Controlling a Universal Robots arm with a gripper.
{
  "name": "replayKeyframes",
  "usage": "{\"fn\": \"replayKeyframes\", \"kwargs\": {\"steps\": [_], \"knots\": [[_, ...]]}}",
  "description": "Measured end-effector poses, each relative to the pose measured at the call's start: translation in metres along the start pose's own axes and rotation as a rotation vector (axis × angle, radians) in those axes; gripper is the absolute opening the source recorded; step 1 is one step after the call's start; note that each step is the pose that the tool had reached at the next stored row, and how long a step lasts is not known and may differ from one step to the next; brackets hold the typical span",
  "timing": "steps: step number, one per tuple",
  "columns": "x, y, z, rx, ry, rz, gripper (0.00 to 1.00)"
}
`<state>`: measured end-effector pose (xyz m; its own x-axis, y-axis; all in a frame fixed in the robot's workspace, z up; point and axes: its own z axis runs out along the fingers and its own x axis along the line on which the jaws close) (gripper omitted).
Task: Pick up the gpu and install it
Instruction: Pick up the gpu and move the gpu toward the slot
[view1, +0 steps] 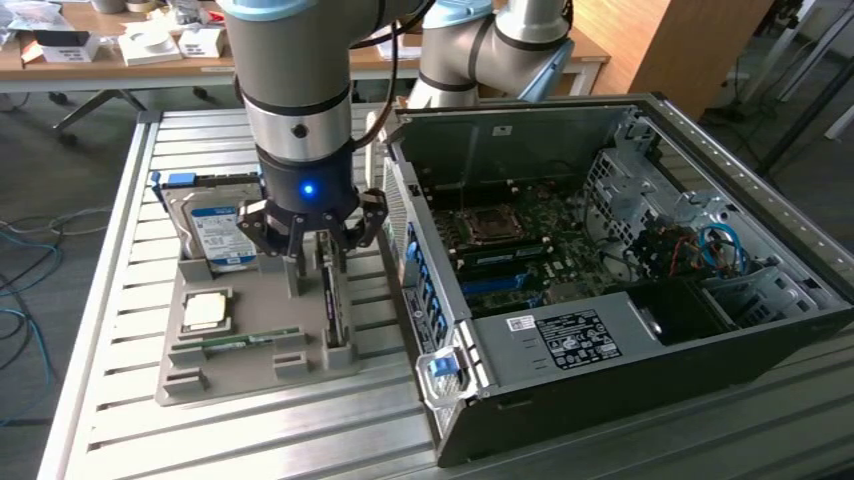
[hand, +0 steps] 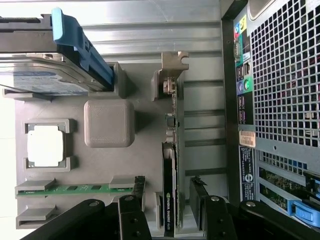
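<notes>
End effector (hand: 167, 182) — jaws part open — straddles the upright gpu (hand: 170, 160).

Grey tray (view1: 247, 376) holds hard drive (view1: 220, 225), processor (view1: 204, 311) and memory strip (view1: 240, 341) beside an open computer case (view1: 694, 330).

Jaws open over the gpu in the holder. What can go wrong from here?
1. The jaws straddle the gpu near its middle; gripped there, it may still tilt.
2. One end sits in a slot of the grey holder and could snag on lifting.
3. The computer case stands close beside; a swing might clip it.
</notes>
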<state>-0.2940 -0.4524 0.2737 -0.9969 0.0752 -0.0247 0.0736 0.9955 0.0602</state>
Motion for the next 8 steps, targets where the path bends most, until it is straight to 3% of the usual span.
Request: {"fn": "replayKeyframes", "kwargs": {"steps": [8], "knots": [[0.0002, -0.0006, 0.0099, 0.0, 0.0, 0.0, 0.49]]}}
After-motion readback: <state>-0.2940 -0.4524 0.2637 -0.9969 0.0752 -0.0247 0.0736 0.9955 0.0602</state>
